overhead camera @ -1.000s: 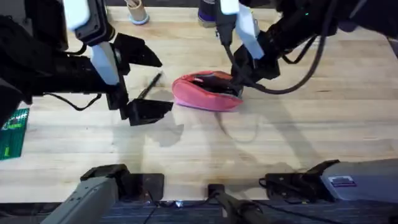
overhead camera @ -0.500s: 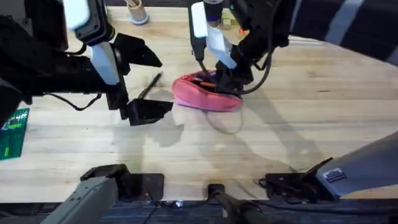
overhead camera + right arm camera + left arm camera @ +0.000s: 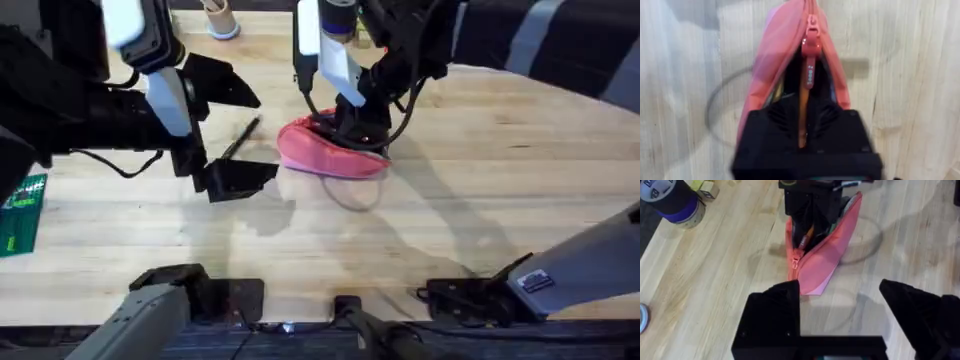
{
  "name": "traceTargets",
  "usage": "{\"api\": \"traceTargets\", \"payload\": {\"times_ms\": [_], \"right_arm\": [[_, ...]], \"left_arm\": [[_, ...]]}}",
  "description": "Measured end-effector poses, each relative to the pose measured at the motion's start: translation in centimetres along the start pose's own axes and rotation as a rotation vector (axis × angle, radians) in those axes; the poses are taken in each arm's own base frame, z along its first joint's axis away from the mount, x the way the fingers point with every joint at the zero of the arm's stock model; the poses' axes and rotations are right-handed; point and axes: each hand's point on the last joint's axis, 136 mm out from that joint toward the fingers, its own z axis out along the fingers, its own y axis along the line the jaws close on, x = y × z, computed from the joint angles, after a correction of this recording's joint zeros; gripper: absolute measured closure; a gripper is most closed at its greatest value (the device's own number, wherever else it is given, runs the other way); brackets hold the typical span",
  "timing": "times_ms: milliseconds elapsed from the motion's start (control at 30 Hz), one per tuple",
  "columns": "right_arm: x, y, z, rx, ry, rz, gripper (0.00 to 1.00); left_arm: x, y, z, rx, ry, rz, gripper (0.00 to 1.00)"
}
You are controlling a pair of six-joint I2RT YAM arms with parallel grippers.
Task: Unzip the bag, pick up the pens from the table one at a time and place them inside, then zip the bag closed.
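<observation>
pouch: pink zip pouch (image 3: 330, 155) lying on the wooden table (image 3: 480, 190) near its middle, zipper open, slider and pull tab (image 3: 810, 45) at one end; same pouch in left wrist view (image 3: 822, 255) and right wrist view (image 3: 785, 60)
orange pen: slim orange pen (image 3: 803, 107) standing in the pouch mouth between the black fingers, lower end down inside; glimpsed in left wrist view (image 3: 806, 236)
black pen: dark pen (image 3: 238, 138) lying on the table left of the pouch, between the spread left fingers, touching neither
right gripper: right gripper (image 3: 355, 128) lowered into the open pouch mouth; fingers set close about the orange pen, though cannot tell whether actually gripping it or just released; seen from the left wrist as a black block over the pouch (image 3: 812, 202)
left gripper: left gripper (image 3: 228, 130) hovering left of the pouch, jaws spread wide, nothing held; fingers (image 3: 772, 315) at near edge of its own view
background: roll of tape (image 3: 672, 200) and small cubes (image 3: 707, 187) at the far side of the table; green card (image 3: 20, 210) at left edge
</observation>
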Motion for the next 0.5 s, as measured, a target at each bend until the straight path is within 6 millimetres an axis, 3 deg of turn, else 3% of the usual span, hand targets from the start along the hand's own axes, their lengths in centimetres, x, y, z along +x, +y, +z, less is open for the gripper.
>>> {"api": "traceTargets", "payload": {"times_ms": [33,67,233,300,500], "right_arm": [[-0.10,0.06,0.03,-0.001,-0.001,0.002,0.888],[-0.17,0.11,0.06,-0.002,-0.001,-0.001,0.767],[-0.23,0.35,0.11,-0.009,0.001,0.000,0.066],[-0.10,0.58,0.11,-0.018,0.007,0.005,0.012],[0.09,0.99,0.10,-0.034,0.014,0.026,0.005]], "left_arm": [[0.00,0.00,0.00,0.000,0.000,0.000,0.008],[-0.01,0.01,0.00,0.000,0.000,0.000,0.008],[0.00,0.00,0.00,0.000,0.000,0.000,0.008],[0.00,0.00,0.00,0.000,0.000,0.000,0.008],[0.00,0.00,0.00,0.000,0.000,0.000,0.008]]}}
